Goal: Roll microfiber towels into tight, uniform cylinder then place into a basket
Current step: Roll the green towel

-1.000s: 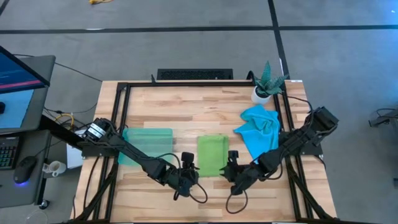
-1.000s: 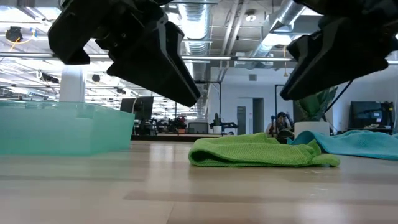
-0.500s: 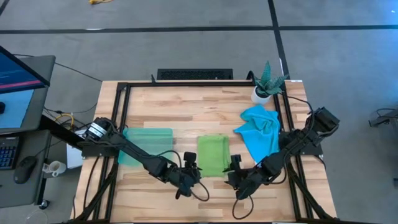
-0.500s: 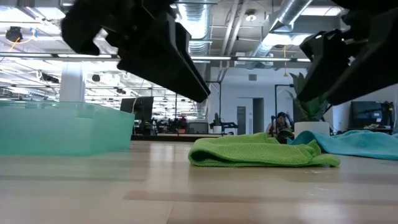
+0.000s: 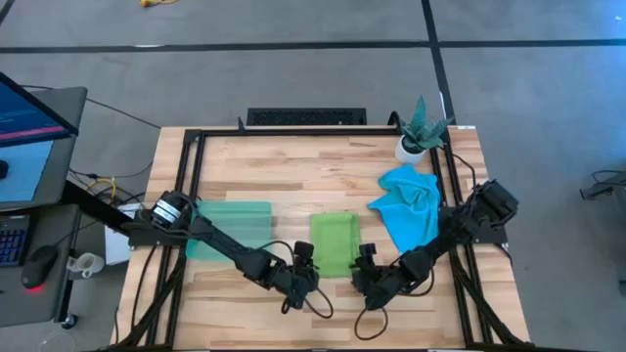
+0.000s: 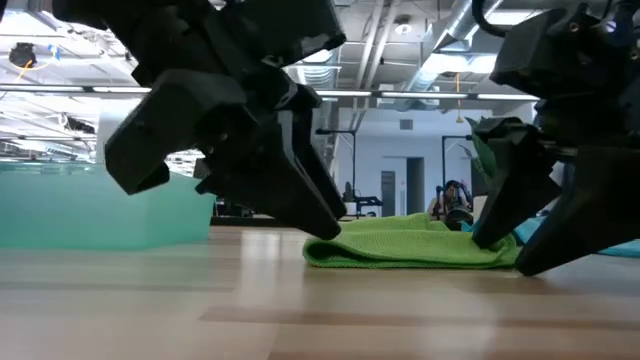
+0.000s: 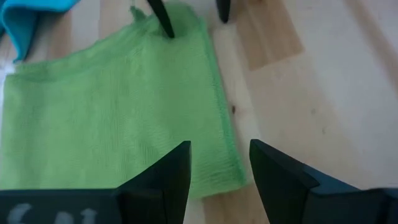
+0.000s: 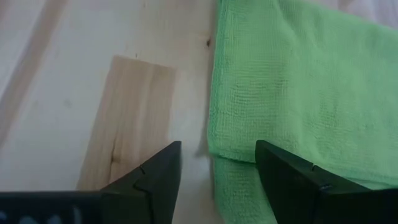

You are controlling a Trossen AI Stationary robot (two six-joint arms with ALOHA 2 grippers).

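Now, lime towel: soft, limp, light; best pinched at near-edge corners
left end effector: open, beside one corner
right end effector: open, beside other corner

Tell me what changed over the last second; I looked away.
Both arms dropped toward the table: the left tool and right tool now sit low at the near corners of the folded green towel, open, gripping nothing. Blue towel, basket and plant stayed put.
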